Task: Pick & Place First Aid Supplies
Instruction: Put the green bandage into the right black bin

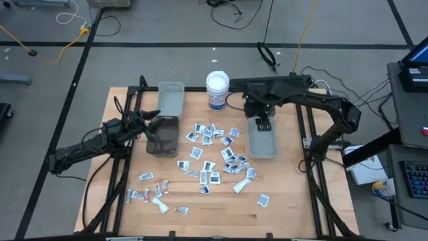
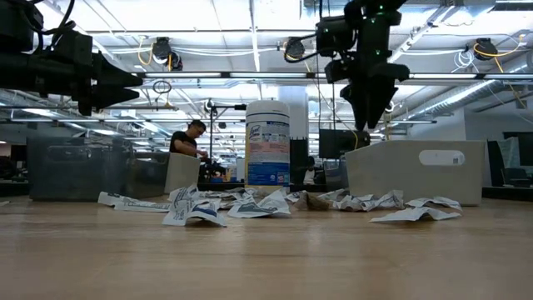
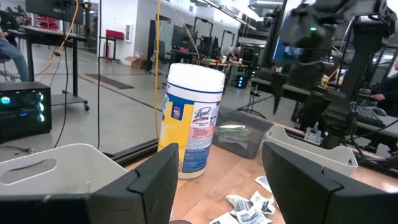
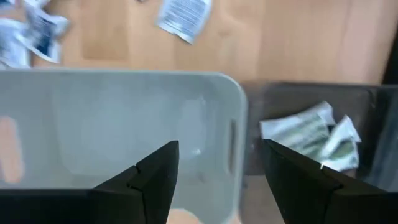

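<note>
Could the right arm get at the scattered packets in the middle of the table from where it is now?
Probably yes. The right gripper hangs open above the grey bin; the packets lie uncovered just beside it, with nothing between.

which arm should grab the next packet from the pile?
Probably the right. Its end effector hangs open and empty over the grey rectangular bin, beside the scattered white first aid packets. The left end effector, also open, sits over the dark clear bin, slightly farther from most packets.
</note>
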